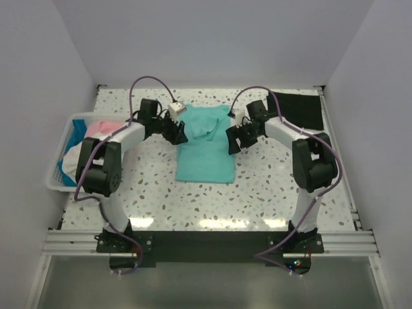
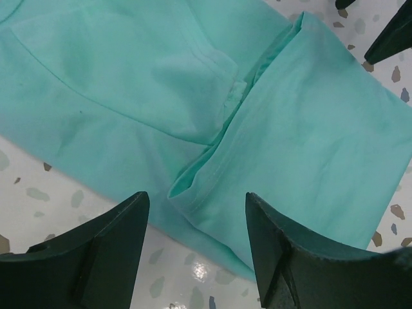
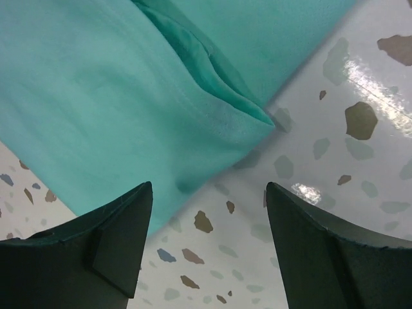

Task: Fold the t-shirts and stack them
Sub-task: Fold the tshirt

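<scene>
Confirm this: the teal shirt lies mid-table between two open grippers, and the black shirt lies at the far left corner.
Wrong corner: the black shirt lies at the far right corner, as the top external view shows. The teal shirt does lie mid-table between the open left gripper and right gripper.

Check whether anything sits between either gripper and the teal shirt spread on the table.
Nothing visible does. The left gripper and right gripper both hang open at opposite side edges of the teal t-shirt, and each wrist view shows only cloth and speckled table between the fingers.
</scene>
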You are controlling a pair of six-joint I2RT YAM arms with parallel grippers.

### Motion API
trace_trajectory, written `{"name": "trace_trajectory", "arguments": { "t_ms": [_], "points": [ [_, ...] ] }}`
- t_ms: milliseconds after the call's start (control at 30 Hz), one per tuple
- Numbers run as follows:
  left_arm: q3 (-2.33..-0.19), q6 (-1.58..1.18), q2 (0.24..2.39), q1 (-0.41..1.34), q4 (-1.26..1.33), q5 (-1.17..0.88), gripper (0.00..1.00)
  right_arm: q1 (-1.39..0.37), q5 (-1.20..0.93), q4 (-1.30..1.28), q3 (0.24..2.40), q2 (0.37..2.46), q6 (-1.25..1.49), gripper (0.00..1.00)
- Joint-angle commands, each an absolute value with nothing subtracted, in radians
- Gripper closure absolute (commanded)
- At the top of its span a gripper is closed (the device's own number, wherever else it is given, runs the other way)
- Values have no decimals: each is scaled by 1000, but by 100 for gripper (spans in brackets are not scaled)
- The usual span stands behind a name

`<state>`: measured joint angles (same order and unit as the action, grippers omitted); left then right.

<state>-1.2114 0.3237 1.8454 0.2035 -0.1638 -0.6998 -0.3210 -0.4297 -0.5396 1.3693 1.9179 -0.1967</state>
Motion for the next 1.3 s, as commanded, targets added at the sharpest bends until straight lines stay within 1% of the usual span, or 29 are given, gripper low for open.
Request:
{"name": "trace_trajectory", "arguments": {
  "t_ms": [0, 133, 200, 233, 333, 567, 633, 700, 733, 800, 833, 900, 933, 1000, 1033, 1100, 1167, 1200, 1233, 1267],
  "points": [
    [-1273, 250, 1870, 198, -204, -716, 33, -324, -469, -569, 1445, 1948, -95, 25],
    [-1273, 252, 1893, 198, -206, -703, 32, -318, -453, -568, 1477, 2006, -92, 28],
    [-1275, 239, 1902, 198, -203, -701, 32, -313, -463, -563, 1492, 2037, -83, 32],
    [-1278, 235, 1913, 198, -202, -698, 32, -313, -466, -558, 1499, 2046, -78, 38],
    [-1290, 226, 1931, 196, -210, -686, 32, -311, -489, -552, 1525, 2077, -58, 44],
    [-1333, 216, 1986, 196, -252, -666, 32, -313, -515, -557, 1546, 2086, -71, 51],
    [-1333, 213, 1990, 196, -250, -669, 34, -311, -518, -549, 1542, 2076, -72, 55],
    [-1333, 215, 1988, 196, -249, -683, 36, -313, -522, -543, 1539, 2068, -75, 57],
    [-1330, 216, 1988, 196, -250, -684, 40, -314, -526, -540, 1539, 2065, -77, 60],
    [-1331, 218, 1987, 196, -255, -693, 46, -313, -534, -538, 1542, 2066, -81, 63],
    [-1330, 221, 1983, 196, -261, -699, 54, -314, -535, -540, 1545, 2068, -81, 65],
    [-1328, 225, 1979, 193, -267, -712, 61, -314, -545, -537, 1543, 2066, -84, 70],
    [-1322, 225, 1971, 193, -265, -713, 66, -313, -549, -537, 1543, 2065, -87, 73],
    [-1313, 226, 1960, 189, -264, -719, 70, -316, -563, -537, 1537, 2049, -97, 74],
    [-1304, 224, 1951, 187, -264, -724, 74, -316, -566, -532, 1534, 2042, -100, 76],
    [-1295, 219, 1939, 184, -259, -726, 79, -325, -574, -534, 1532, 2028, -118, 79],
    [-1278, 212, 1921, 181, -250, -735, 87, -333, -584, -534, 1531, 2020, -135, 82],
    [-1273, 210, 1913, 179, -245, -739, 89, -334, -597, -534, 1532, 2014, -140, 84],
    [-1264, 206, 1902, 181, -239, -744, 95, -337, -601, -532, 1532, 2013, -143, 88],
    [-1261, 204, 1898, 179, -238, -745, 97, -342, -606, -532, 1535, 2013, -150, 90]
  ]
}}
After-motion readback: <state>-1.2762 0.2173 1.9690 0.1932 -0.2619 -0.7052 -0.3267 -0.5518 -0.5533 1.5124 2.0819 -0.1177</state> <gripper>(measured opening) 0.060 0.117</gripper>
